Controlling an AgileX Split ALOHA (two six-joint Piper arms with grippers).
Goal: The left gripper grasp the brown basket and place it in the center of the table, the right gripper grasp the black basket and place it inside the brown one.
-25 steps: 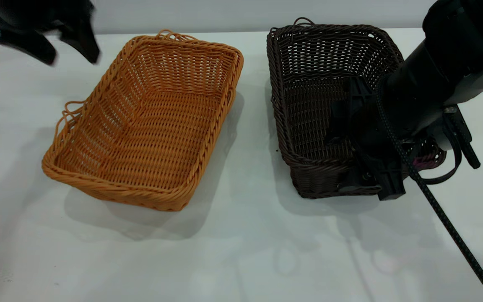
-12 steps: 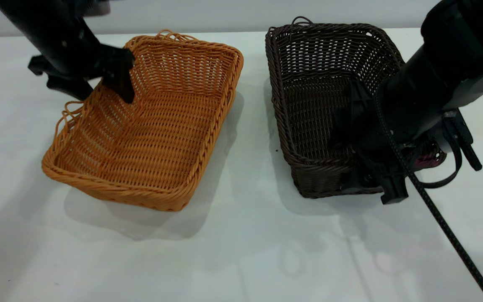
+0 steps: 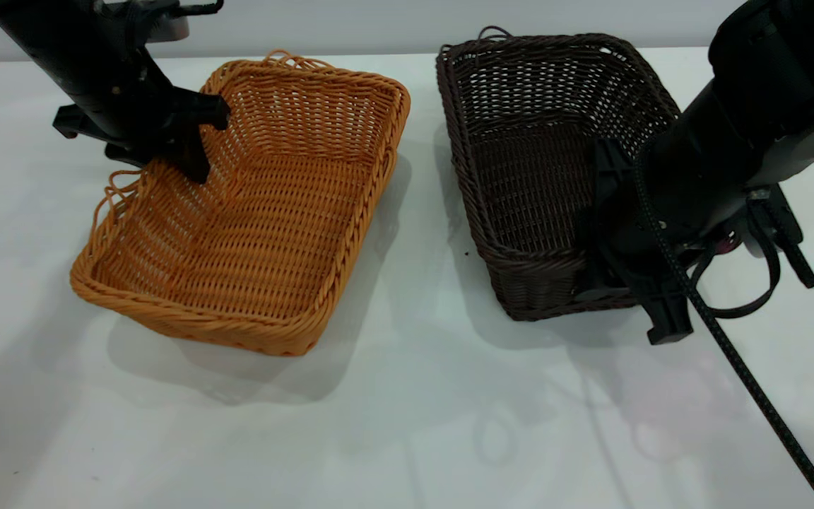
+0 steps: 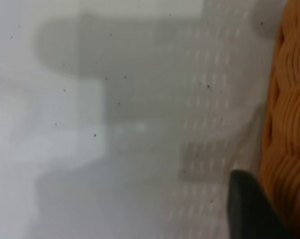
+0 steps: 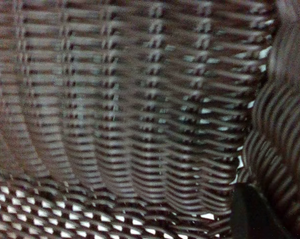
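At upper left of the exterior frame I have the left gripper (image 3: 167, 157) down at the far-left rim of the brown basket (image 3: 251, 212), fingers apart, one inside the wall and one seemingly outside. At right, the right gripper (image 3: 622, 283) is clamped on the near-right rim of the black basket (image 3: 527, 162), which looks tilted off the desk (image 3: 407, 424), though contact underneath is hard to judge.
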